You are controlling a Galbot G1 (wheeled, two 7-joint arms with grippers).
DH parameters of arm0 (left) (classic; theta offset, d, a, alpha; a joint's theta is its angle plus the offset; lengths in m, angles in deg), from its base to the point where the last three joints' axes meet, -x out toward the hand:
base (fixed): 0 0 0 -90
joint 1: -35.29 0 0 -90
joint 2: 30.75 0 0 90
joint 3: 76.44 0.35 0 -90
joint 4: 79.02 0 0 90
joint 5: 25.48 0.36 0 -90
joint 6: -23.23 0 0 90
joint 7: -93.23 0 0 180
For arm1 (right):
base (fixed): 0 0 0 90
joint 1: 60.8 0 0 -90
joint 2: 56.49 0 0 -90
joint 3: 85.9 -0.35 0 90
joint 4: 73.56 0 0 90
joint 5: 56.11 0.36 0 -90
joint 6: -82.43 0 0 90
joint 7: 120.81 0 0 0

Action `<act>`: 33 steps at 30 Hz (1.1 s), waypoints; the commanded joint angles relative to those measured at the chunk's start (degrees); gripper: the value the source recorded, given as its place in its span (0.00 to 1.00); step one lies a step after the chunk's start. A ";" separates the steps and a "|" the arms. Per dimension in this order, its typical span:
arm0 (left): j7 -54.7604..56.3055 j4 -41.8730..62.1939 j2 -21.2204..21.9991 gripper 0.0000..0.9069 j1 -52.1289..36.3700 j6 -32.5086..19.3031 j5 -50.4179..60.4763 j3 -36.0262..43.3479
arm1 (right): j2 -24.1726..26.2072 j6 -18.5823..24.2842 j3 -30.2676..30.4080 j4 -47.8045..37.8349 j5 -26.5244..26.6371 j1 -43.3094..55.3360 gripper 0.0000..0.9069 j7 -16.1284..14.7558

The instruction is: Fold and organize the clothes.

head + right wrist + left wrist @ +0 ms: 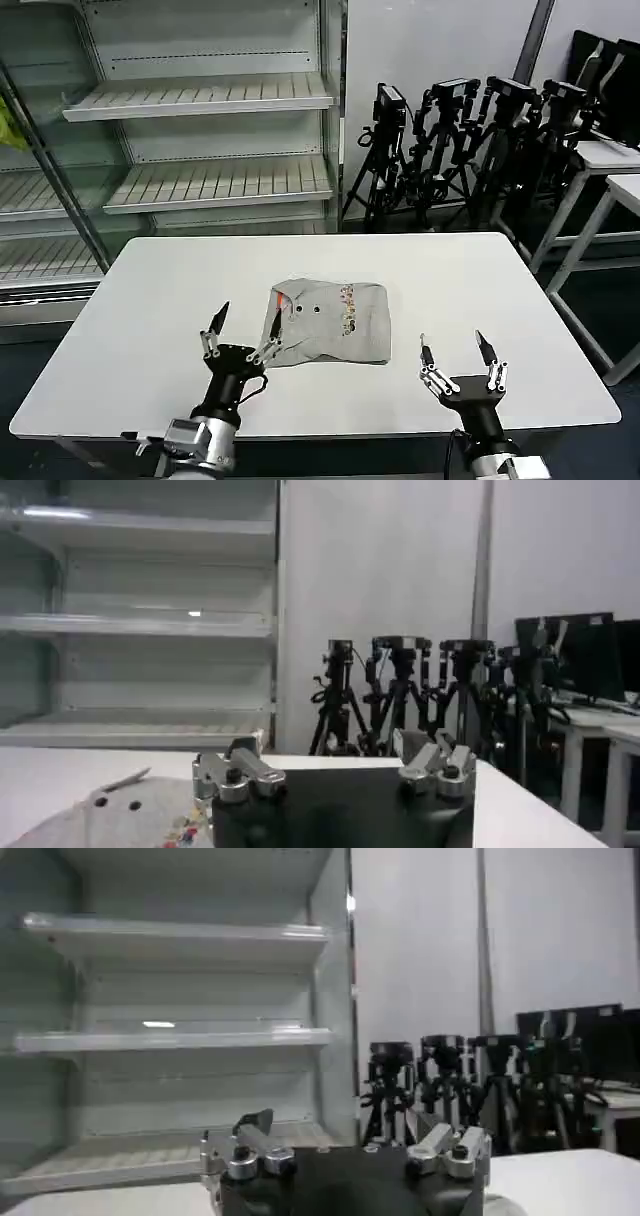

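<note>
Both grippers [242,330] [455,357] raised, jaws spread.

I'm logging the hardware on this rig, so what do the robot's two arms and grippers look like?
Both match. The left gripper and right gripper each have a black boxy body with silver metal knuckle joints and two thin, dark, pointed fingers. The wrists below are black cylinders ending in silver-grey collars. A black cable loops beside the left wrist. No markings are readable.

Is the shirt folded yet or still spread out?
Folded: the T-shirt lies as a compact rectangle mid-table, no sleeves sticking out, print facing up.
</note>
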 commanded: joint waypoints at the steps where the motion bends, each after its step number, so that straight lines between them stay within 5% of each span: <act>1: -0.34 -4.45 0.57 1.00 7.83 -2.56 4.60 -3.59 | -0.07 0.77 0.84 -0.09 -1.53 -0.18 1.00 -0.38; 33: 1.73 -4.51 -0.67 1.00 9.65 -3.73 2.85 -1.57 | -2.78 -2.04 -2.55 1.22 -5.35 -0.59 1.00 -0.75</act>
